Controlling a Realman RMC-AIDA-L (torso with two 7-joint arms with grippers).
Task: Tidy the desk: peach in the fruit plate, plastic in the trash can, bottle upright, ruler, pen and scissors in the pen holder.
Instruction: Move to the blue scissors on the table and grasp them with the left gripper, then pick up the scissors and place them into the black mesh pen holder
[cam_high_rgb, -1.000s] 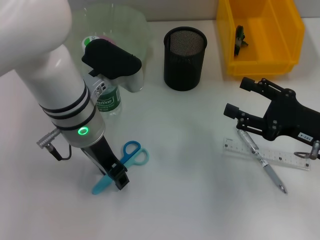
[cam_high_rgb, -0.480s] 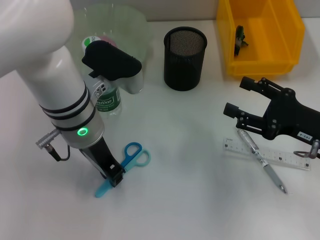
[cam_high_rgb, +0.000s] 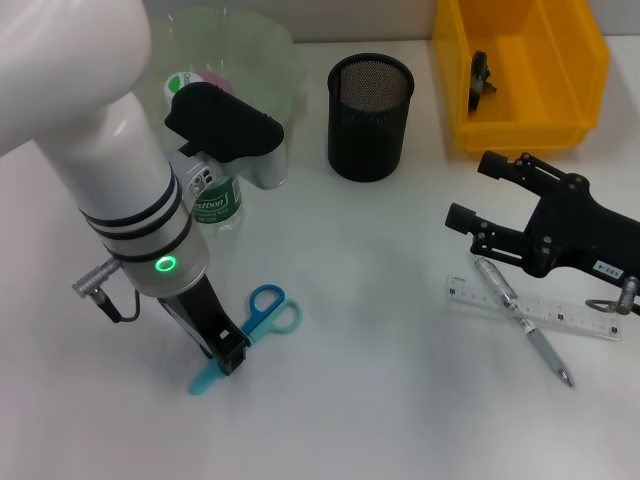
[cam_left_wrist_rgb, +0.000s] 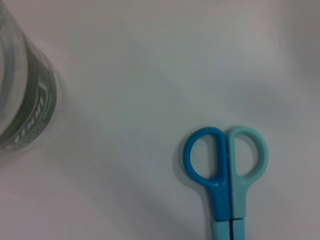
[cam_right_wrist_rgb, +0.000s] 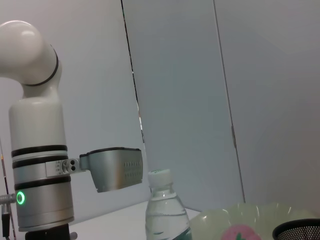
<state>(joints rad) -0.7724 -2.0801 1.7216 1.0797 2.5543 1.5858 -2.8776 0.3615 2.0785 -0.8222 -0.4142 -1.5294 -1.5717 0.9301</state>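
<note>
Because the scissors (cam_high_rgb: 248, 329) lie flat near the desk's (cam_high_rgb: 380, 330) front-left part, the left hand (cam_high_rgb: 229, 358) stands straight down, clenched on their blades, ready to carry them to the pen holder (cam_high_rgb: 370, 116); the right hand (cam_high_rgb: 478, 195), released, hovers over ruler (cam_high_rgb: 560, 315) and pen (cam_high_rgb: 520, 318).

Blue-and-turquoise scissors (cam_high_rgb: 262, 318), black mesh holder (cam_high_rgb: 370, 115)

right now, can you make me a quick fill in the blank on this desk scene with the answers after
1. The left gripper is down at the blades of the ____.
2. The bottle stands ____.
3. The pen lies across the ____.
4. The black mesh pen holder looks ____ inside.

Missing words: scissors; upright; ruler; empty
</note>
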